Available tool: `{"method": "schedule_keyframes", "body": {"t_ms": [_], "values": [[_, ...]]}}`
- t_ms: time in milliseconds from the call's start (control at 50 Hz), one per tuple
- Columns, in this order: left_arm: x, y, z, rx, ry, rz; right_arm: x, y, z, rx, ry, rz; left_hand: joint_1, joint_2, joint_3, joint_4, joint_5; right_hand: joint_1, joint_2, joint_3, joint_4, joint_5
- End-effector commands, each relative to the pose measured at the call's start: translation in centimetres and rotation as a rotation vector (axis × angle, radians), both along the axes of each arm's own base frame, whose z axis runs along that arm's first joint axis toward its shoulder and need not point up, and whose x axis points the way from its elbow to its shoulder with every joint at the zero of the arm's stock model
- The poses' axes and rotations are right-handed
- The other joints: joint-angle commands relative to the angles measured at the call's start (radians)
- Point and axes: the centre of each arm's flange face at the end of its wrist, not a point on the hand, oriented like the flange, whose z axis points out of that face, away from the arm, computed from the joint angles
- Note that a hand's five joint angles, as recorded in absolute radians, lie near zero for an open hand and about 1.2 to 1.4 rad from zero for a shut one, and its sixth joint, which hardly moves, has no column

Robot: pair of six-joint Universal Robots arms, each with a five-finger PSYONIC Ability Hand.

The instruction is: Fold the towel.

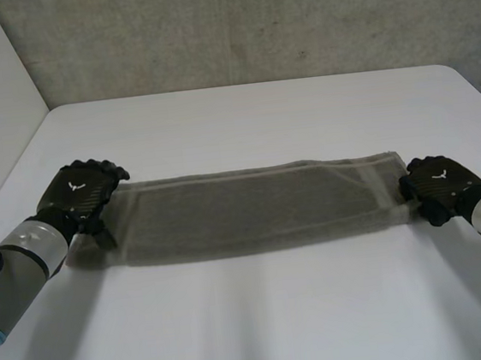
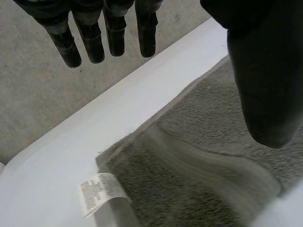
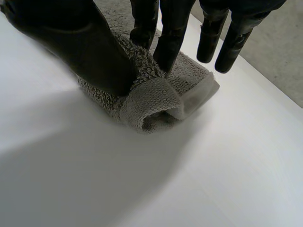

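A grey-green towel [image 1: 252,209] is seen laid out as a long, narrow band on the white desk [image 1: 263,315], stretched flat between the two robot hands. One short end is met by the left robot hand [image 1: 81,193] and the other by the right robot hand [image 1: 437,181], so that the two are set well apart by the whole length of the cloth.

The left robot hand is released. In its wrist view the fingers [image 2: 113,38] are seen straight and clear of the cloth, and the thumb [image 2: 265,90] is spread away from them, above the towel. Below the palm a corner of the towel is seen lying doubled on the desk, and a white printed label [image 2: 99,191] is found sticking out from the edge at that corner.

The right robot hand is clenched on the towel. In its wrist view the end of the cloth is pinched between the thumb [image 3: 90,47] and some of the fingers [image 3: 173,38], while the other fingers are seen straight just beyond the end. The gripped end is bunched into a small roll, and a loop of the hem is pushed out under the thumb, against the desk.
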Motion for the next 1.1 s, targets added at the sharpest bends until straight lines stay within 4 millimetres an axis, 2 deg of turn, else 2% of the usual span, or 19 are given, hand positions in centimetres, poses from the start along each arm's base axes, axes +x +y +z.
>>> {"method": "schedule_keyframes", "body": {"t_ms": [20,80,160,280,420,460,480,520,540,580,600,680,740,760,800,880,920,960,1100], "values": [[0.2,-0.1,0.5,-0.03,0.004,0.01,-3.3,-1.2,0.2,0.0,0.001,-0.089,-0.072,-0.066,-0.052,-0.059,-0.052,0.092,0.089,-0.044,-0.076,0.07],[0.4,-0.2,0.7,-0.038,0.005,0.014,-4.3,-1.4,0.3,-0.002,-0.003,-0.113,-0.072,-0.066,-0.052,-0.059,-0.052,0.092,0.089,-0.044,-0.076,0.07],[0.6,-0.2,0.7,-0.037,0.005,0.022,-8.6,-2.4,1.0,-0.004,0.011,-0.211,-0.072,-0.066,-0.052,-0.059,-0.052,0.092,0.089,-0.044,-0.076,0.07],[0.7,-0.2,0.7,-0.035,0.004,0.025,-13.9,-4.0,5.1,-0.089,0.122,-0.278,-0.072,-0.066,-0.052,-0.059,-0.052,0.092,0.089,-0.044,-0.076,0.07],[0.6,-0.2,0.7,-0.035,0.004,0.022,-13.3,-4.4,9.6,-0.146,0.165,-0.236,-0.072,-0.066,-0.052,-0.059,-0.052,0.092,0.089,-0.044,-0.076,0.07],[0.7,-0.2,0.7,-0.037,0.005,0.023,-8.6,-3.8,12.3,-0.228,0.176,-0.126,-0.072,-0.066,-0.052,-0.059,-0.052,0.092,0.089,-0.044,-0.076,0.07],[0.7,-0.2,0.7,-0.037,0.005,0.024,-8.5,-3.7,12.3,-0.229,0.176,-0.125,-0.072,-0.066,-0.052,-0.059,-0.052,0.092,0.089,-0.044,-0.076,0.07],[0.7,-0.2,0.6,-0.037,0.005,0.024,-2.6,-2.4,13.3,-0.273,0.155,0.02,-0.072,-0.066,-0.052,-0.059,-0.052,0.092,0.089,-0.044,-0.076,0.07],[0.7,-0.2,0.6,-0.037,0.005,0.024,-2.6,-2.4,13.4,-0.273,0.155,0.021,-0.072,-0.066,-0.052,-0.059,-0.052,0.092,0.089,-0.044,-0.076,0.07],[0.7,-0.2,0.5,-0.031,0.004,0.024,3.7,0.0,13.6,-0.294,0.13,0.16,-0.072,-0.066,-0.052,-0.059,-0.052,0.092,0.089,-0.044,-0.076,0.07],[0.7,-0.2,0.5,-0.03,0.004,0.024,3.7,0.0,13.6,-0.294,0.13,0.16,-0.072,-0.066,-0.052,-0.059,-0.052,0.092,0.089,-0.044,-0.076,0.07],[0.7,-0.3,0.4,-0.029,0.003,0.027,16.2,7.0,11.7,-0.348,0.11,0.439,-0.072,-0.066,-0.052,-0.059,-0.052,0.092,0.089,-0.044,-0.076,0.07],[0.7,-0.4,0.3,-0.034,0.004,0.027,20.8,10.2,10.2,-0.376,0.098,0.539,-0.072,-0.066,-0.052,-0.059,-0.052,0.092,0.089,-0.044,-0.076,0.07],[0.7,-0.4,0.3,-0.034,0.004,0.027,20.8,10.3,10.2,-0.376,0.098,0.539,-0.072,-0.066,-0.052,-0.059,-0.052,0.092,0.089,-0.044,-0.076,0.07],[0.6,-0.4,0.4,-0.041,0.004,0.026,24.0,12.5,7.3,-0.357,0.106,0.611,-0.072,-0.066,-0.052,-0.059,-0.052,0.092,0.089,-0.044,-0.076,0.07],[0.4,-0.3,0.4,-0.041,0.003,0.023,26.0,14.3,4.3,-0.316,0.123,0.67,-0.072,-0.066,-0.052,-0.059,-0.052,0.092,0.089,-0.044,-0.076,0.07],[0.3,-0.2,0.3,-0.04,0.001,0.023,26.5,14.8,2.5,-0.288,0.147,0.671,-0.072,-0.066,-0.052,-0.059,-0.052,-0.914,-0.918,-0.044,-0.076,-0.937],[-0.1,0.1,0.6,-0.049,0.003,0.013,26.4,14.9,2.5,-0.283,0.149,0.66,-0.072,-0.066,-0.052,-0.059,-0.052,-1.13,-1.133,-0.044,-0.076,-1.152],[-2.6,1.2,3.1,-0.101,0.084,-0.056,25.1,15.0,6.5,-0.237,0.003,0.573,-0.072,-0.066,-0.052,-0.059,-0.052,-1.13,-1.133,-0.044,-0.076,-1.152]]}}
